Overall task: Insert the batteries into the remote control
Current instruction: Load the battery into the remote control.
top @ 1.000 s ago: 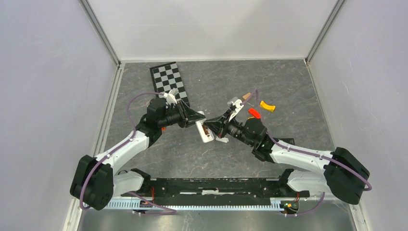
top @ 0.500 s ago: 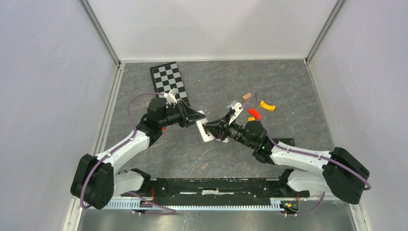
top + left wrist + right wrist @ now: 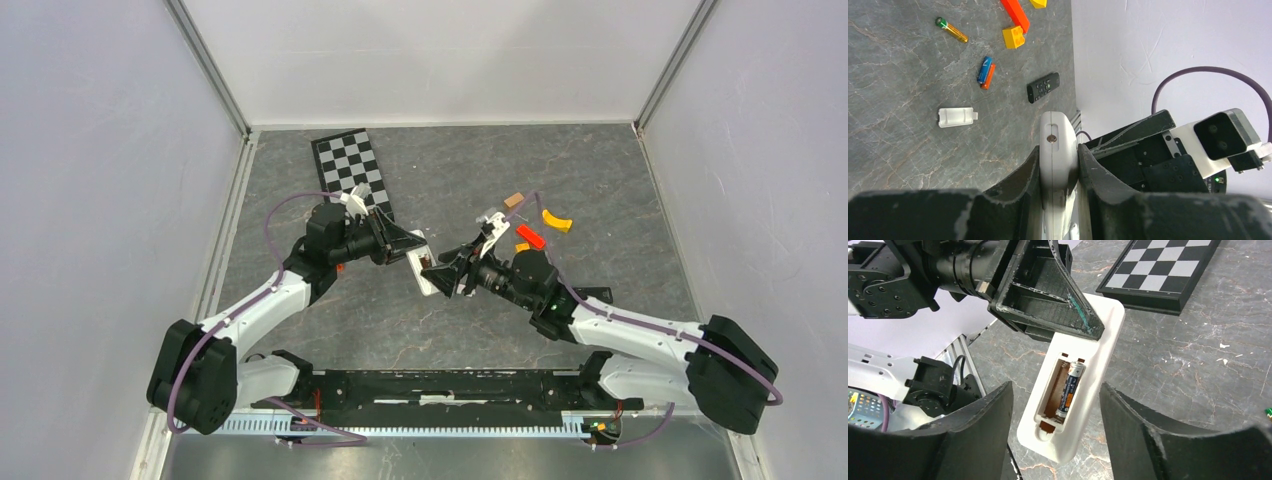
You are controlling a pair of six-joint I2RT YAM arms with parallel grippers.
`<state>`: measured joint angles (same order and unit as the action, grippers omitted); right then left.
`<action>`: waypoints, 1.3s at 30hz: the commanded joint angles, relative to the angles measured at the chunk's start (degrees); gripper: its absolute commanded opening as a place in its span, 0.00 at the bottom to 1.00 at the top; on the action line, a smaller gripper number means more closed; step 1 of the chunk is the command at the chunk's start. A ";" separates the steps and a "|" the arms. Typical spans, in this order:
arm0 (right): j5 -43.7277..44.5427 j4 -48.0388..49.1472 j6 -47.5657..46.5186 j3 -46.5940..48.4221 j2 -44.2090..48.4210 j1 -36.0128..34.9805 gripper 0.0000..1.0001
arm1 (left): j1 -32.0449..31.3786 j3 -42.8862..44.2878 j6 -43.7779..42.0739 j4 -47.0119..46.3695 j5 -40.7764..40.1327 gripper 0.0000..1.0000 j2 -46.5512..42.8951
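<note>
**One cell seated, one slot bare**

Jaws first: your left gripper (image 3: 408,247) was clamped on the white remote (image 3: 1098,355), one finger on the front and one on the back. Your right gripper (image 3: 447,272) had its jaws wide apart with nothing between the pads, facing the remote's open back.

Why that hold: you gripped the remote at its far end, so the battery bay at the free end stayed uncovered. It was off the table (image 3: 600,180), tilted, bay turned toward the right arm, which reads as one arm acting as a vise while the other loads. The battery cover (image 3: 955,117) lay flat on the table, well clear of the work.

Task things: one battery (image 3: 1069,390) lay in the bay, lengthwise, on the side nearer the remote's middle. The slot beside it looked empty, brown contacts showing. The spares were on the table: a gold-brass cell (image 3: 952,30) on its own, and a blue cell (image 3: 984,69) touching an orange cell (image 3: 989,76). My guess is you needed one of those next.

Writing: the seated battery had a dark label with a pale band and small print, too small to read. No brand was visible on the white remote. The black remote (image 3: 1043,87) showed only its buttons, legends unreadable. The blocks (image 3: 1014,14) and checkerboard (image 3: 1158,270) carried no text.
</note>
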<state>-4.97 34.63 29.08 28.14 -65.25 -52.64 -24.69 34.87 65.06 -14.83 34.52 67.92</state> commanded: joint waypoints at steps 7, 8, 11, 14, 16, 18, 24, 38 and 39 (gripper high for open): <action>6.17 -3.55 22.20 0.21 7.71 0.49 0.98 | 0.70 0.29 -4.41 -7.00 -2.15 0.02 0.13; 7.87 -3.97 24.94 -0.52 8.58 0.39 0.98 | 0.77 0.15 -4.34 -8.06 -2.23 0.02 0.11; 11.64 -8.44 36.00 -1.39 9.69 0.43 0.98 | 0.84 0.25 -3.82 -10.58 -2.62 0.02 0.04; 11.11 -9.86 44.69 -1.46 8.58 0.44 0.98 | 0.79 0.03 -2.67 -13.36 -2.79 0.02 0.03; 11.50 -12.11 47.27 -0.14 7.33 0.46 0.98 | 0.81 0.02 -2.09 -14.77 -2.95 0.02 0.02; 11.53 -12.45 49.30 0.68 6.11 0.39 0.98 | 0.81 -0.01 -1.16 -15.95 -3.21 0.02 0.13; 11.45 -6.01 54.47 -0.05 3.05 0.48 0.98 | 0.86 0.38 -0.13 -14.97 -3.93 0.02 0.20; 9.57 5.09 60.57 0.45 -4.08 1.20 0.98 | 0.81 1.39 -1.57 -12.29 -0.81 0.02 0.48; 9.52 5.75 61.00 0.35 -4.26 1.38 0.98 | 0.86 1.38 -1.67 -12.38 -0.48 0.02 0.38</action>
<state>4.86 34.48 86.98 27.27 -68.47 -51.99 -24.16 34.74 63.72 -25.65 32.03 68.73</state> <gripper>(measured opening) 0.979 0.309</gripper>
